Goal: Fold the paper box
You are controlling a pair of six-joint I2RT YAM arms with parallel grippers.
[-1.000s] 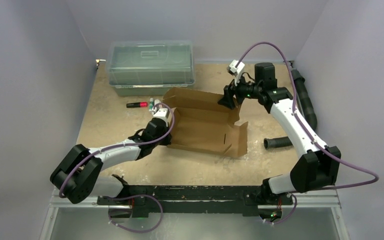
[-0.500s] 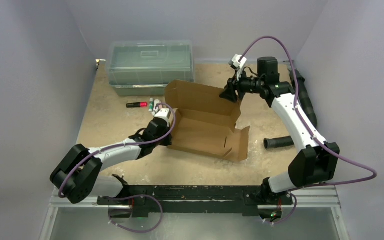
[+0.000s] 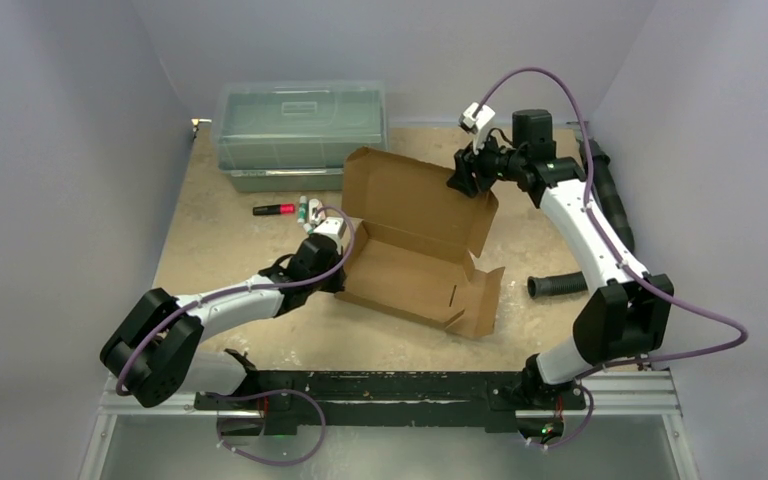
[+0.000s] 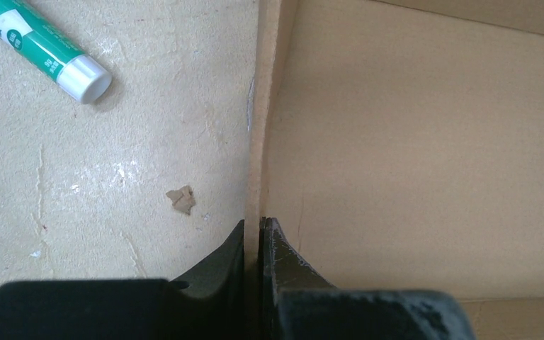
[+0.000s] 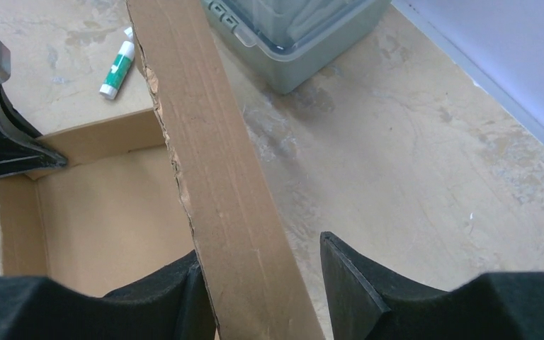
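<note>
On the table (image 3: 222,262), paper box (image 3: 400,280) spans left-right, lid raised.

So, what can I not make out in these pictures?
Bin contents: top view, cloudy lid.
Glue stick label: left wrist view, cut off at the edge.

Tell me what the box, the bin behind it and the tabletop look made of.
Paper box: brown corrugated cardboard, matte; ragged torn edge, faint flute lines. Bin: clear greenish plastic, glossy; see-through walls, moulded latch. Tabletop: beige, matte, scuffed and mottled; possibly worn board or laminate, can't tell.
</note>
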